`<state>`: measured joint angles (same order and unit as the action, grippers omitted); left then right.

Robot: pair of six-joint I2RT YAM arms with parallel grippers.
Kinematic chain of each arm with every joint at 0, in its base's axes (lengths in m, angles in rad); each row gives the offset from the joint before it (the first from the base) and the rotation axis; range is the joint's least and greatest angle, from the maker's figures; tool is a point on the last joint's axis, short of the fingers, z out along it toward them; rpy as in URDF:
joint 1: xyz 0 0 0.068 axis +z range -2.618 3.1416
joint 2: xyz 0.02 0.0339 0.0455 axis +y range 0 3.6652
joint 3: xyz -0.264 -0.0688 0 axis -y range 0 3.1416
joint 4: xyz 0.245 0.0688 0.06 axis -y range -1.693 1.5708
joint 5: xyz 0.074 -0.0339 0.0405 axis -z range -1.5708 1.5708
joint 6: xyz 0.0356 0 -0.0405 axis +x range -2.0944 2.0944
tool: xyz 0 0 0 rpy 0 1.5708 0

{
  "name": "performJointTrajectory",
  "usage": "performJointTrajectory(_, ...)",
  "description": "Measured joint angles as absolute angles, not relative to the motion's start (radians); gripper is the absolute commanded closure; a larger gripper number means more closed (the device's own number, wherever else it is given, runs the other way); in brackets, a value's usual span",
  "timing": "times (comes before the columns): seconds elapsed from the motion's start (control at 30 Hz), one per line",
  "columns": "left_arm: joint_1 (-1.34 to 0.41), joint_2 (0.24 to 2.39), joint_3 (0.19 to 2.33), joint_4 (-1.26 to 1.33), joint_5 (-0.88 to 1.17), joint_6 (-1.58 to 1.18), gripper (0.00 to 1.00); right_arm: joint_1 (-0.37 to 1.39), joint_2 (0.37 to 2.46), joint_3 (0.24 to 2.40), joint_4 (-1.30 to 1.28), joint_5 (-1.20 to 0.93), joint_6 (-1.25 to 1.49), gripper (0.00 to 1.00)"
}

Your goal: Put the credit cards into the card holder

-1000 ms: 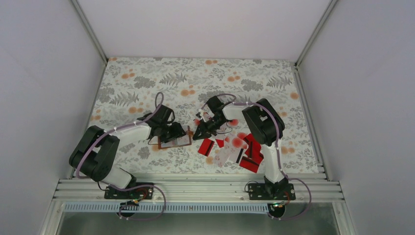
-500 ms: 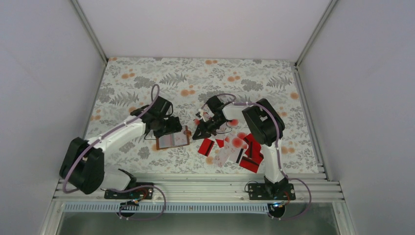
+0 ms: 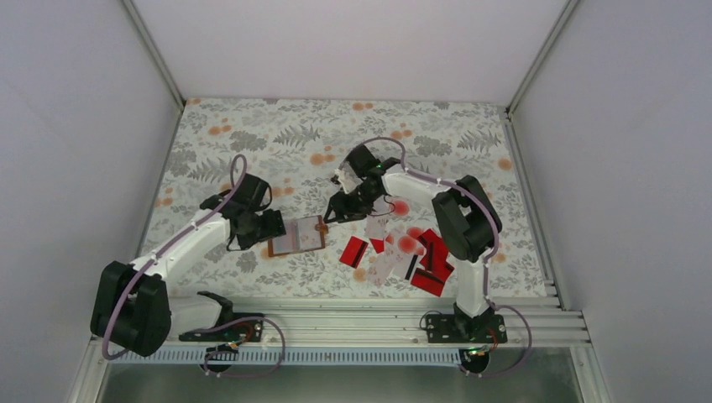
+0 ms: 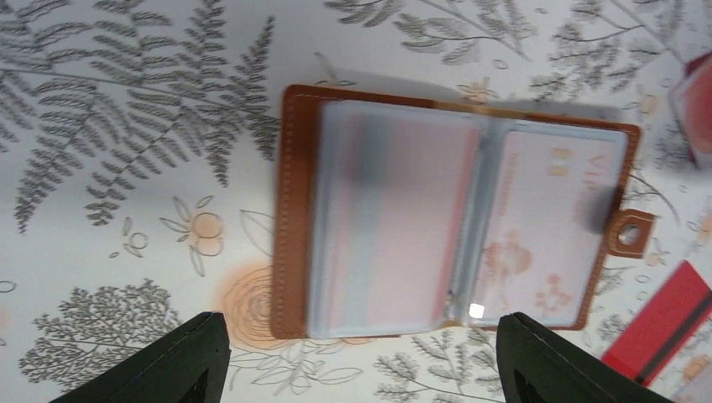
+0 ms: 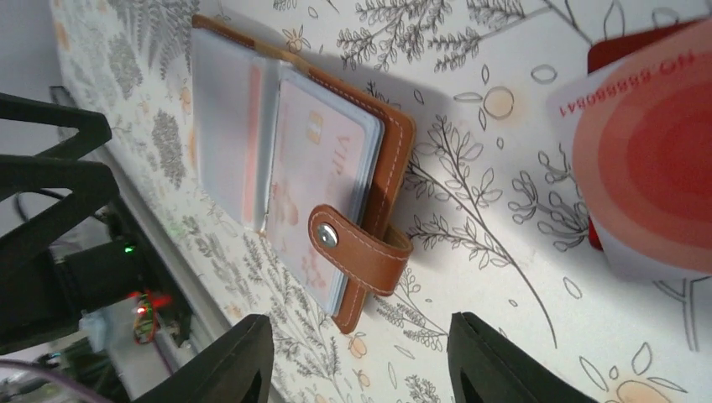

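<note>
The brown card holder (image 3: 298, 237) lies open on the table, its pale pockets facing up (image 4: 458, 210). A white blotched card (image 4: 546, 227) shows through the right pocket and a reddish striped one (image 4: 395, 218) through the left. The strap with its snap (image 5: 353, 252) sticks out at the side. My left gripper (image 3: 269, 227) (image 4: 361, 369) stands open and empty just left of the holder. On the holder's right, my right gripper (image 3: 334, 211) (image 5: 361, 361) is open and empty. Loose credit cards (image 3: 403, 250) lie in a heap to the right, including a blotched one (image 5: 655, 176).
A floral cloth (image 3: 420, 134) covers the table. White walls close off the left, back and right, and an aluminium rail (image 3: 336, 323) runs along the near edge. One red striped card (image 4: 663, 323) lies close to the holder's strap side.
My left gripper has drawn back to the left off the holder and opened wider. My right gripper has opened and shifted slightly toward the far side.
</note>
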<state>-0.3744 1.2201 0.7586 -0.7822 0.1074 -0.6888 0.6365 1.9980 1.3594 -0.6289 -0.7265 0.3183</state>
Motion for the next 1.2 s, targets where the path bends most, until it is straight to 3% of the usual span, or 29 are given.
performJointTrajectory(0.1,-0.351,1.222,0.736,-0.782,0.105,-0.692,0.22,0.669,1.997,1.415,-0.684,-0.630,0.345,0.37)
performJointTrajectory(0.57,-0.281,1.218,0.642,-0.761,0.070,-0.749,0.22,0.820,2.119,1.720,-0.977,-0.207,0.476,0.34)
performJointTrajectory(1.2,-0.265,1.065,0.636,-0.690,0.035,-0.744,0.23,0.917,2.288,1.943,-1.142,-0.133,0.593,0.45)
